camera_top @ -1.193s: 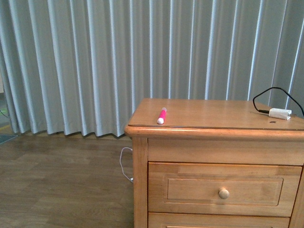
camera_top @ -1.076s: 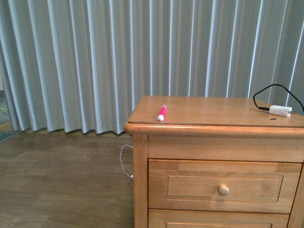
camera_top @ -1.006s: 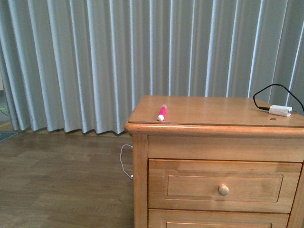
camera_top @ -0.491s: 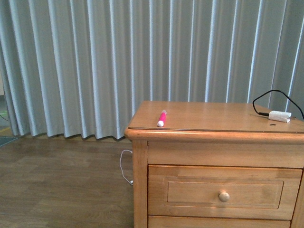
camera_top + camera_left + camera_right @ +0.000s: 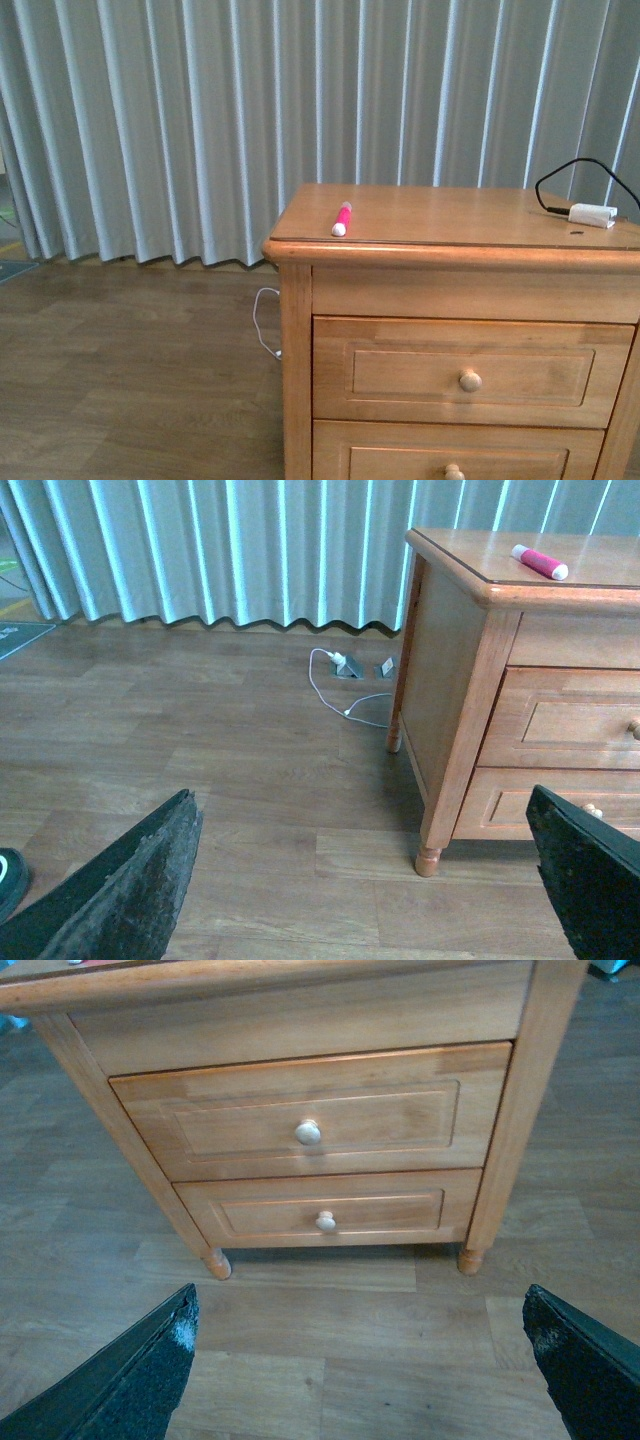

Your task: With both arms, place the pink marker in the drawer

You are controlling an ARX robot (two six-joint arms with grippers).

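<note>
My left gripper (image 5: pixel 360 798) and right gripper (image 5: pixel 360 1295) both gape empty, and I judge the marker (image 5: pixel 341 219) light, stiff, roll-prone on the bench (image 5: pixel 450 215), best pinched mid-barrel.

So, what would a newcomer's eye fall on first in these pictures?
The bright pink marker stands out first, lying on top of the cabinet near its front left corner. Next comes the closed upper drawer with its round knob, and the grey curtain that fills the wall behind.
</note>
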